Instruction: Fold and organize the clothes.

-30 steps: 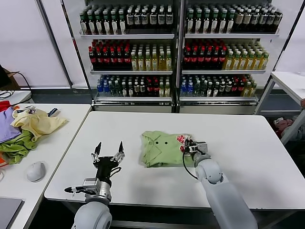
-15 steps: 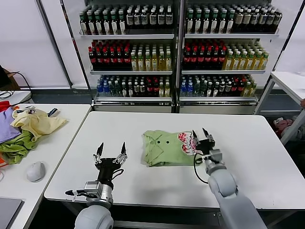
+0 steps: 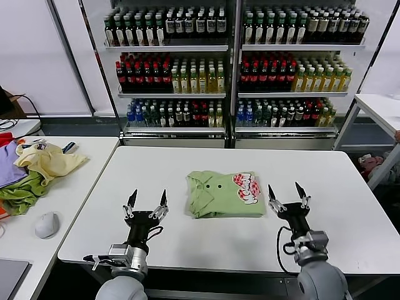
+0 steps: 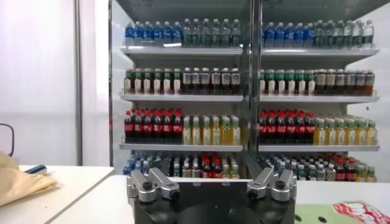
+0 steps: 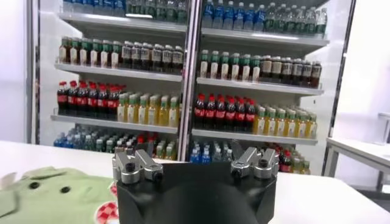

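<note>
The light green polo shirt (image 3: 222, 194) lies folded into a rectangle in the middle of the white table (image 3: 325, 175), collar and dark buttons to the left, red-and-white print to the right. Its edge shows in the right wrist view (image 5: 55, 198) and in the left wrist view (image 4: 341, 212). My right gripper (image 3: 288, 193) is open and empty, raised just right of the shirt. My left gripper (image 3: 145, 199) is open and empty, raised left of the shirt near the front edge.
A side table (image 3: 81, 162) on the left holds a pale yellow garment (image 3: 49, 160), darker green and purple cloth (image 3: 22, 190) and a grey mouse (image 3: 47, 224). Drink coolers (image 3: 231, 69) stand behind the table. Another white table (image 3: 381, 109) stands at the right.
My right gripper has let go of the shirt's right edge, opened, and pulled back to the right and toward the front. The left gripper has shifted only slightly.
</note>
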Tool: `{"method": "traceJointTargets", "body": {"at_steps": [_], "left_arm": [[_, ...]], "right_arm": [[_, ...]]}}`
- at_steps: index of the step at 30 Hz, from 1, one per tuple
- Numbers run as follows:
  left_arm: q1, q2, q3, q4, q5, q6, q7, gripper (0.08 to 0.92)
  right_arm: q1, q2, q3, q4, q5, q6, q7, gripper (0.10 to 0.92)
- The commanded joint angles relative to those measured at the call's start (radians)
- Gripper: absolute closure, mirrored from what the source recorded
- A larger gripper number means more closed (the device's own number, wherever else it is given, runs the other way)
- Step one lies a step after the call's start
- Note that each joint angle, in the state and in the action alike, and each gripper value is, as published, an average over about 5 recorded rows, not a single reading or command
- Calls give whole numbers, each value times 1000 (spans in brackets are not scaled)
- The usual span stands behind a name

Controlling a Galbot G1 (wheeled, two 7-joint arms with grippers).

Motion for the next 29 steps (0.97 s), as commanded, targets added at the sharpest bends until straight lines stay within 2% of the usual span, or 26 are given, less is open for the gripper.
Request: {"method": "traceJointTargets", "body": {"at_steps": [1,13,29], "left_arm": [[49,5,-4,-41,4,0,12,177],[114,17,-16,-92,4,1,31,177],[137,23,-17,-104,5,6,44,177]], "right_arm": [[-184,15,78,170,-12,32,1,203],[-184,37,50,187,-47,-27,54,203],[-164,52,33,144,-61,-44,76,203]]}}
